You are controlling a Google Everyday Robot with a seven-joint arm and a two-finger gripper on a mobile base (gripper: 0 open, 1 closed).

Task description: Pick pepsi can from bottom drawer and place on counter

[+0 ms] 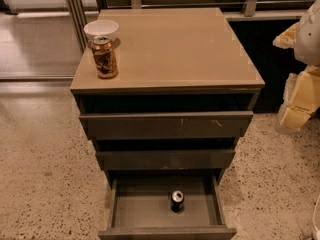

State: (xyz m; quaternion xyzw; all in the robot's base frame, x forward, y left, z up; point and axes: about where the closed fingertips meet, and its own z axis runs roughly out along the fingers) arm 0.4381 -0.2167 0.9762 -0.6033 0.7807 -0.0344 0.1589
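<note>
— Speckled pale floor, grey-brown cabinet. Where's the can?
— The small dark blue pepsi can, with a silver top and pull tab, stands upright in the open, dull grey bottom drawer, just right of its middle.
— And on top?
— On the glossy tan-beige counter, a white bowl sits by the back-left corner, and a brown-and-gold patterned can stands just before it.
— The gripper?
— The white-and-yellow gripper hangs beyond the counter's right edge, well apart from the pepsi can. Released, not clenched.
</note>
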